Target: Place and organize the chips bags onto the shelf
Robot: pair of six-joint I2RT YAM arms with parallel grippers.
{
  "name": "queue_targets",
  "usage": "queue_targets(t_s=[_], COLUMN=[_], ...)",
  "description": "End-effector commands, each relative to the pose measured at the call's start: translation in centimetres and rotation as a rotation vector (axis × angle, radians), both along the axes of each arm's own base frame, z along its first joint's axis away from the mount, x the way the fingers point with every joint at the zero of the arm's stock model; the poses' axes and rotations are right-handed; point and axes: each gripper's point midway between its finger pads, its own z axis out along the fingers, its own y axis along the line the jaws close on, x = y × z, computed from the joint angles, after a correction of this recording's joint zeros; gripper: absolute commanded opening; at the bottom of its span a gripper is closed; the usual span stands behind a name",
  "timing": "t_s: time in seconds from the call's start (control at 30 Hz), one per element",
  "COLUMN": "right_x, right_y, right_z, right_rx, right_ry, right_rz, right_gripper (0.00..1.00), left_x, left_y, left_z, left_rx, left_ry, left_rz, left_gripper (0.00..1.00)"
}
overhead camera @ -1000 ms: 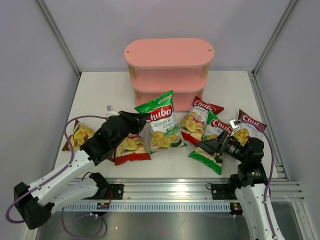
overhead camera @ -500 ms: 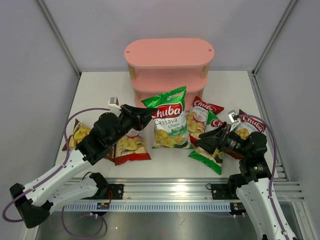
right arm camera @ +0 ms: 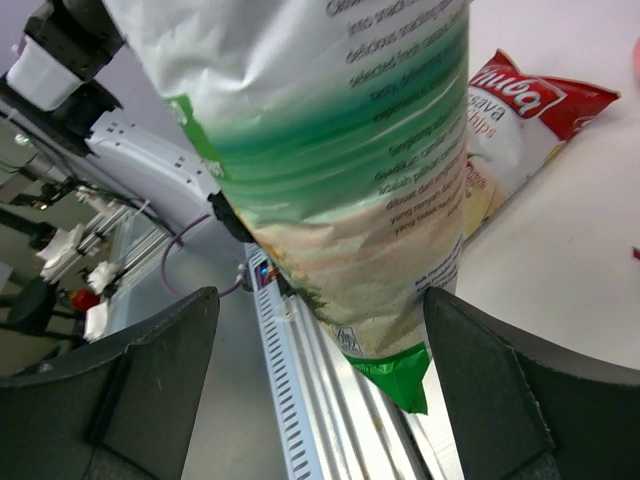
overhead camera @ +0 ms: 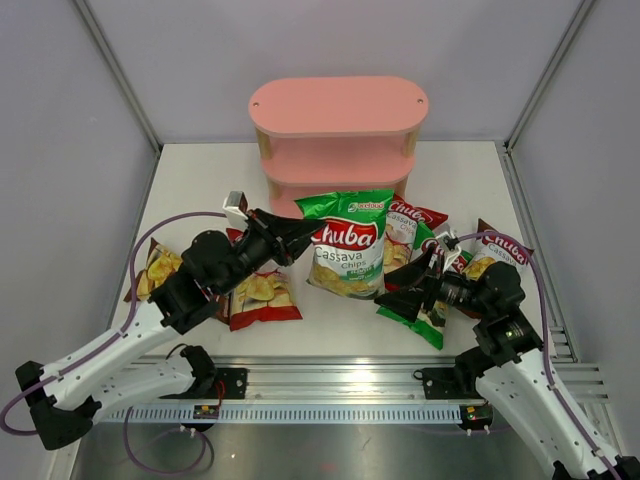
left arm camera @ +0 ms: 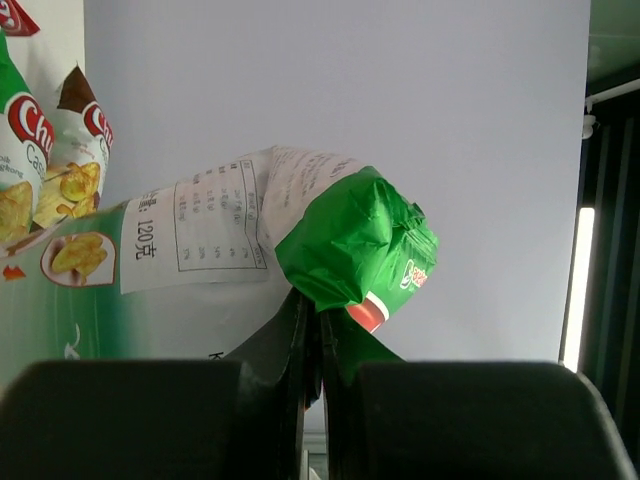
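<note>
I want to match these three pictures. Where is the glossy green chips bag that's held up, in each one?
Top external: the glossy green chips bag sits centre, before the pink three-tier shelf, pinched by the left fingers.
Left wrist: centre, printed back and crumpled green corner.
Right wrist: upper middle, hanging between the open right fingers.
Shared landmark: the flat red chips bag, overhead and right wrist only.

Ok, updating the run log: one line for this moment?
left gripper: shut on green bag, held upright | right gripper: open, straddling its lower end | shelf: behind bag
</note>
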Motion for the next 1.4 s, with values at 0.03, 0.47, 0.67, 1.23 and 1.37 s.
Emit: queue_targets(t_s=[0.03, 0.47, 0.67, 1.23, 1.37], right_x=[2.2, 3.1, 2.0, -1.0, -2.2], right_y=[-0.2, 0.9, 2.6, 2.6, 2.3], right_z=[1.7, 4.8, 5.8, 11.2, 12.5], right_rx=[-0.012, 0.005, 0.052, 0.203, 0.245], right_ry=[-0.134, -0.264, -0.298, -0.301, -0.286], right_rz=[-0.11, -0.104, 0.009, 0.096, 0.127], right_gripper=[0.91, 1.0, 0.99, 0.33, 0.27], left_x=[-1.8, -2.7, -2.9, -2.9, -3.2], left_y=[0.6, -0.6, -1.3, -0.3, -1.4], left_z=[6.3, 6.2, 6.2, 7.9, 9.3], left_rx=[-0.15, -0.137, -0.131, 0.082, 0.206], left_ry=[-0.11, -0.095, -0.095, -0.323, -0.502], left_rz=[-0.029, -0.061, -0.083, 0.006, -0.027], left_gripper=[0.0, 0.0, 0.0, 0.13, 0.59])
